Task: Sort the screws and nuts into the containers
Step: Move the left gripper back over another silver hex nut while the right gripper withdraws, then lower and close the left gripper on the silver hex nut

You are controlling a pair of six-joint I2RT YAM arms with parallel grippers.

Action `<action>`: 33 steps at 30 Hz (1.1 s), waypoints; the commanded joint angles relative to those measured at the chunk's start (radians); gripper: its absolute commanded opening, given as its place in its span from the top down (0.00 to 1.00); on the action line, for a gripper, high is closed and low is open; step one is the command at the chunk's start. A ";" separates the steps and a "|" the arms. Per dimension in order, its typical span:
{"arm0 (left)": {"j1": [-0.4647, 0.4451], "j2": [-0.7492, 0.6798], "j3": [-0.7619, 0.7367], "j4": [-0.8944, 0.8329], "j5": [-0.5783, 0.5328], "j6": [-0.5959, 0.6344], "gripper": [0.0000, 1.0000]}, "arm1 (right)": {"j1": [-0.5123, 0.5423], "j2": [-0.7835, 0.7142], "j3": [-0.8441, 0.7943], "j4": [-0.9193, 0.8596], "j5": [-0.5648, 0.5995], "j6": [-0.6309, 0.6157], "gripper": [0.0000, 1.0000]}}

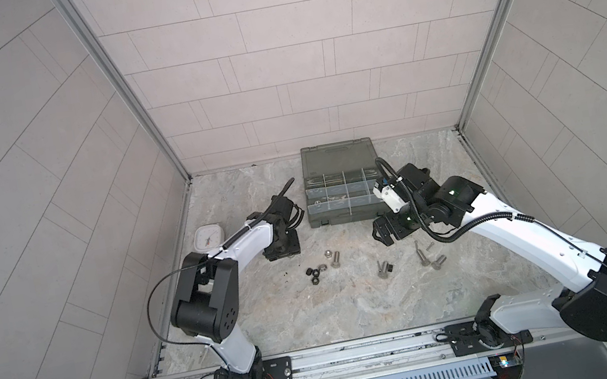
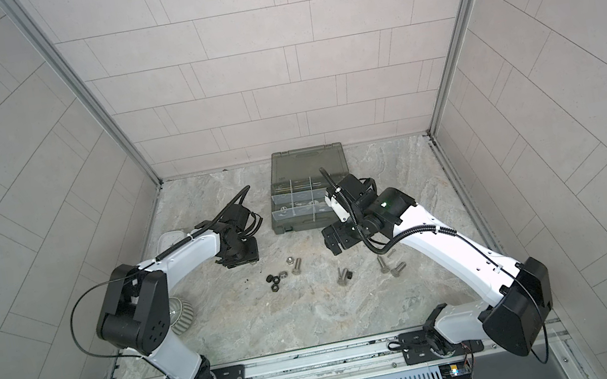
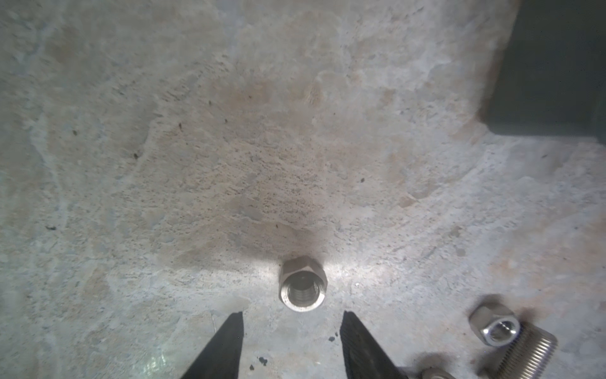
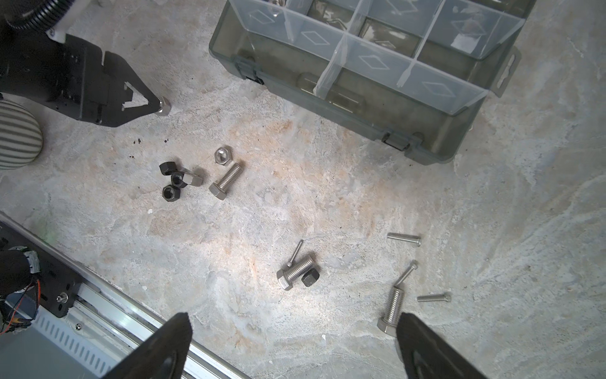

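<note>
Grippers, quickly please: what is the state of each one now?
Left gripper: open, holding nothing; a silver nut lies just past its tips.
Right gripper: open wide, holding nothing.

Silver screws (image 4: pixel 226 181), blk nuts (image 4: pixel 169 191), grey-green case (image 4: pixel 288 72)

In both top views the right arm (image 1: pixel 511 229) covers the right end of the organizer case (image 1: pixel 334 159), and what lies in its compartments (image 1: pixel 336 192) is too small to tell. The left arm (image 1: pixel 243 239) hides part of the white clock (image 1: pixel 203 235) and, in a top view, most of the ribbed mug (image 2: pixel 183 319). In the left wrist view a screw (image 3: pixel 528 354) loses its head past the picture's edge, and a silver piece (image 3: pixel 436 374) near it shows too little to name.
</note>
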 commanded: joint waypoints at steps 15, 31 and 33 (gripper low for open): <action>0.005 0.126 0.080 0.003 -0.010 0.042 0.54 | 0.006 0.005 0.014 -0.034 0.074 -0.022 0.01; 0.003 0.094 0.064 -0.061 0.002 0.063 0.54 | 0.005 0.015 0.001 -0.015 0.088 -0.004 0.01; 0.002 0.090 0.060 -0.057 0.002 0.063 0.54 | 0.005 0.018 0.002 -0.010 0.084 -0.001 0.01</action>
